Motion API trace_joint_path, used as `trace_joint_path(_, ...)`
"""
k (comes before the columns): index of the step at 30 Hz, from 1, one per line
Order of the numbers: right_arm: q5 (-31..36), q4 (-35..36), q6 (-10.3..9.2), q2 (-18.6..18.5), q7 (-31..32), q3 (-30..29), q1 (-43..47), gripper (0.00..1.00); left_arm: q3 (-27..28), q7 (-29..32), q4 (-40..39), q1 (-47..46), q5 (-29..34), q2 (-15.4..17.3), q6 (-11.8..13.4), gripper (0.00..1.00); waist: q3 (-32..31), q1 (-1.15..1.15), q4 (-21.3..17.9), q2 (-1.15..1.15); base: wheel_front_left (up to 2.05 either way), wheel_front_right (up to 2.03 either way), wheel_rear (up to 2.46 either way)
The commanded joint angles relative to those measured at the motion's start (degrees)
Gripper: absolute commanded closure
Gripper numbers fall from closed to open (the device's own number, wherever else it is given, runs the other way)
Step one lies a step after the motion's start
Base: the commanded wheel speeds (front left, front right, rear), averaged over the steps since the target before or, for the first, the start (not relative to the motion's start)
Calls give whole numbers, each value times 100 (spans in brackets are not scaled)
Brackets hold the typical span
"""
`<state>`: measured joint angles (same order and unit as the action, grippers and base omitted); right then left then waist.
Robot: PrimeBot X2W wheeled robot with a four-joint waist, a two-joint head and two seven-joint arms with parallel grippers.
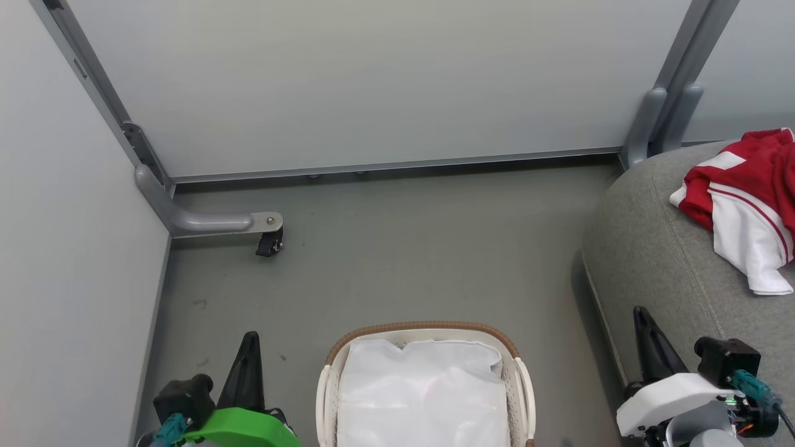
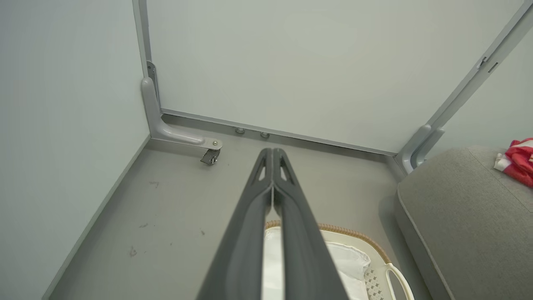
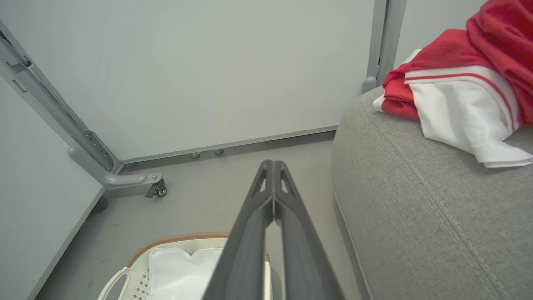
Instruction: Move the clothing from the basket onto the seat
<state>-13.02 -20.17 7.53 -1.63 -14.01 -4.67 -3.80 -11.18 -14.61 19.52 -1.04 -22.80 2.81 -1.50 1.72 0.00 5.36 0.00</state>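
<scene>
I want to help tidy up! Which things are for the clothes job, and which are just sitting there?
For the job: red-and-white clothing, basket, grey seat.
Just there: caster wheel, grey floor, wall panel.

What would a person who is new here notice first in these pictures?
The red and white clothing on the grey seat, at the right, stands out first. Then the basket on the floor, showing its white liner, between the left gripper and right gripper, both shut.
</scene>
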Motion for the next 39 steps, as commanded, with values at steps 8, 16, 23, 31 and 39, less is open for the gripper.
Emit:
trace_joint_path(8,-1022,156,-1,-51,248,-36,-85,100,195,224,-132,-102,-942,42,-89,100,-11,0,-38,0,0,0,0)
trace_joint_path(16,-1795,222,-1,-62,441,-43,-98,100,338,407,-173,-161,-1642,66,-148,100,-21,0,-72,0,0,0,0)
trace_joint_path(23,-2428,269,-2,-71,605,-57,-116,100,461,560,-221,-207,-2213,82,-196,100,-30,0,-102,0,0,0,0)
trace_joint_path(31,-3083,315,-2,-80,777,-73,-136,100,590,724,-267,-247,-2796,95,-245,100,-39,0,-137,0,0,0,0)
trace_joint_path(39,-3683,356,-2,-87,936,-89,-158,100,714,876,-305,-288,-3334,106,-291,100,-49,0,-171,0,0,0,0)
